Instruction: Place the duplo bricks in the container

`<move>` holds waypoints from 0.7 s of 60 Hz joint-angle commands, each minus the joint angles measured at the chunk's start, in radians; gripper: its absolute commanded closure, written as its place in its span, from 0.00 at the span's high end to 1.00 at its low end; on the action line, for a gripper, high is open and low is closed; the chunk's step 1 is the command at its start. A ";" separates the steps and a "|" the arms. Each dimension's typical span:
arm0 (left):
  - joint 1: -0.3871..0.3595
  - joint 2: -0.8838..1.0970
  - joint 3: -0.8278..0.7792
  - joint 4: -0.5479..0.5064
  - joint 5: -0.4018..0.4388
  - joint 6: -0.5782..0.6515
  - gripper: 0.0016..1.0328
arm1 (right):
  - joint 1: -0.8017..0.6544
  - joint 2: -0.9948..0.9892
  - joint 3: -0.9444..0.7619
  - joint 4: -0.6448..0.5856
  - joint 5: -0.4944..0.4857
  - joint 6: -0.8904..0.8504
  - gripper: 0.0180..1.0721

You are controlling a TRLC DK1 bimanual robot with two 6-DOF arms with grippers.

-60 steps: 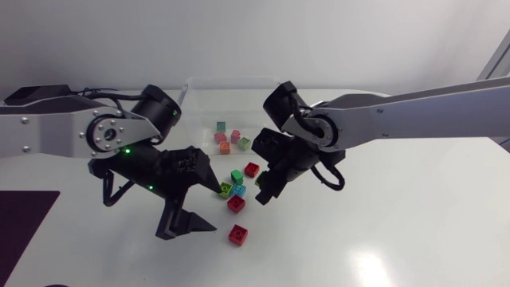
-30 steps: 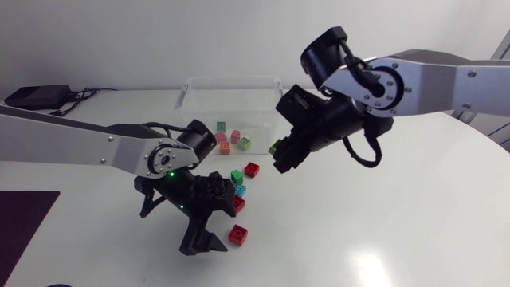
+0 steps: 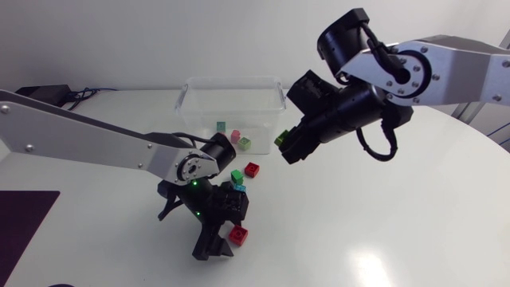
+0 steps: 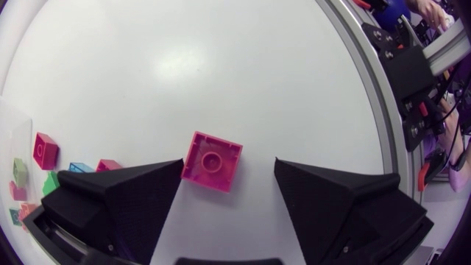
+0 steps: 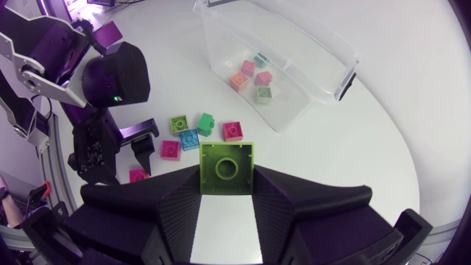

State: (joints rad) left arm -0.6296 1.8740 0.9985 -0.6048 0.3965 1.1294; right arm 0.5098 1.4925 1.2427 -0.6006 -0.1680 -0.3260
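The clear box stands at the far side of the table, open at the top. On its floor lie several small bricks, among them a teal one, a pink one, an orange one and a green one, close together but not stacked. The right gripper hangs above the table near the box's right front corner, its jaws clamped from two sides on a lime brick, hollow underside up. The left gripper is down at the table with its jaws wide apart. A red brick lies flat between them, close against one finger and apart from the other. More loose bricks lie between that gripper and the box: a dark green one, a blue one and another red one.
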 commanded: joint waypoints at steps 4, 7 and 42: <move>-0.025 0.040 0.031 0.008 -0.015 0.013 0.50 | -0.016 -0.025 0.015 -0.022 -0.011 0.012 0.30; -0.025 0.040 0.031 0.017 -0.015 0.009 0.36 | -0.021 -0.025 0.023 -0.027 -0.011 0.012 0.30; -0.007 -0.072 -0.038 0.059 0.015 -0.016 0.28 | -0.073 0.193 0.307 0.055 -0.011 0.110 0.30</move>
State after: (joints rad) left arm -0.6540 1.8633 0.9909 -0.5488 0.3943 1.1248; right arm 0.4400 1.6169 1.5040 -0.5613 -0.1768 -0.2501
